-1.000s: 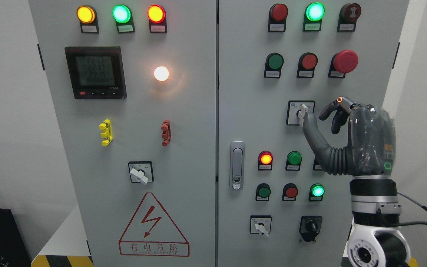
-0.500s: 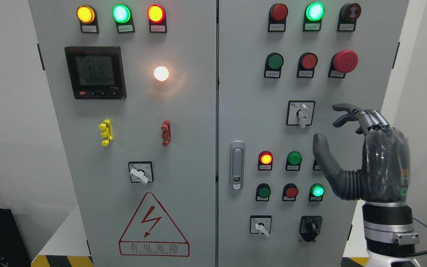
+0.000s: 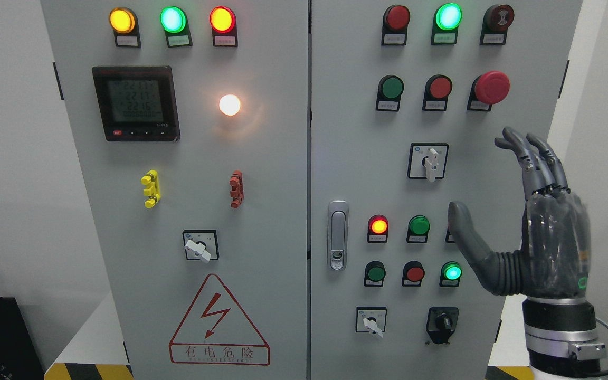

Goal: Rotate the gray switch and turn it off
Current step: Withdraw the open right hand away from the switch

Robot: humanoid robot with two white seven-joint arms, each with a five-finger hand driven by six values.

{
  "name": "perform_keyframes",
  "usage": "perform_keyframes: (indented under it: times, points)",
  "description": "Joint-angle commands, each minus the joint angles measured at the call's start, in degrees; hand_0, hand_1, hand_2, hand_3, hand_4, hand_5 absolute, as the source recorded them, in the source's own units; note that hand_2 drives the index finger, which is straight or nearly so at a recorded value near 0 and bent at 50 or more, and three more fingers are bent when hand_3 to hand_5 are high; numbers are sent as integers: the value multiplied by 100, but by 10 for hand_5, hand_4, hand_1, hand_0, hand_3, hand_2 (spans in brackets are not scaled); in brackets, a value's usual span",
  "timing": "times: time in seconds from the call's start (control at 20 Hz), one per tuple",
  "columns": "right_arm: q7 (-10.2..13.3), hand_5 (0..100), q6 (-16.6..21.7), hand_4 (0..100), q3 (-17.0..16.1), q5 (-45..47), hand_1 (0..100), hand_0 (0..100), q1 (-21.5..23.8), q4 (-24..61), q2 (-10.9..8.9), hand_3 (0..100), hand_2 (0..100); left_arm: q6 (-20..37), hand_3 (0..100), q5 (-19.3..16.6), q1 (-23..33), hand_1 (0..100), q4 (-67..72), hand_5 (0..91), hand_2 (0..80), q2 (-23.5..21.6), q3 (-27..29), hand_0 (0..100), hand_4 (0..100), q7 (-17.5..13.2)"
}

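Observation:
The gray rotary switch (image 3: pixel 429 161) sits in a black-framed square on the right door of the control cabinet (image 3: pixel 346 132). Its pale handle points straight down. My right hand (image 3: pixel 494 184) is held up to the right of and below the switch, apart from it, with the fingers (image 3: pixel 533 158) stretched upward and the thumb (image 3: pixel 465 232) spread to the left. It holds nothing. The thumb covers part of a small button beside the green lamp (image 3: pixel 419 225). The left arm does not show.
Similar rotary switches sit at the lower left door (image 3: pixel 200 246) and lower right door (image 3: pixel 371 321), beside a black selector (image 3: pixel 442 322). A red mushroom stop button (image 3: pixel 491 87), lit lamps, push buttons and a door handle (image 3: pixel 338 235) crowd the panel.
My right hand let go of the switch handle, drew back down and to the right, and its fingers uncurled to point upward. The switch handle now hangs straight down.

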State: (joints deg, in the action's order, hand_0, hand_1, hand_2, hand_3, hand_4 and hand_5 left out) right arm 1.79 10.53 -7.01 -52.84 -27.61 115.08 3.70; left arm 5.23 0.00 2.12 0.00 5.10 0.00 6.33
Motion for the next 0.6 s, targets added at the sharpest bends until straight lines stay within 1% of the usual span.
perform_keyframes:
  times: [0.0, 0.1, 0.15, 0.2, 0.55]
  points:
    - [-12, 0, 64, 0, -55, 11, 221, 288, 89, 76, -10, 42, 0, -5, 0, -44, -2, 389, 132, 0, 0, 0, 185, 120, 0, -9]
    - [-39, 0, 81, 0, -55, 11, 216, 256, 89, 76, -10, 2, 0, -5, 0, -44, -2, 389, 132, 0, 0, 0, 185, 120, 0, -9]
    - [-126, 0, 81, 0, -55, 11, 219, 248, 89, 85, 8, 0, 0, -5, 0, -44, -2, 389, 132, 0, 0, 0, 185, 120, 0, -9]
    - [-161, 0, 64, 0, -55, 11, 227, 232, 89, 85, 8, 0, 0, -5, 0, -44, -2, 389, 132, 0, 0, 0, 185, 120, 0, -9]
    - [-162, 0, 81, 0, -64, 11, 255, 208, 89, 85, -1, 0, 0, -5, 0, -44, -2, 389, 132, 0, 0, 0, 185, 120, 0, -9]
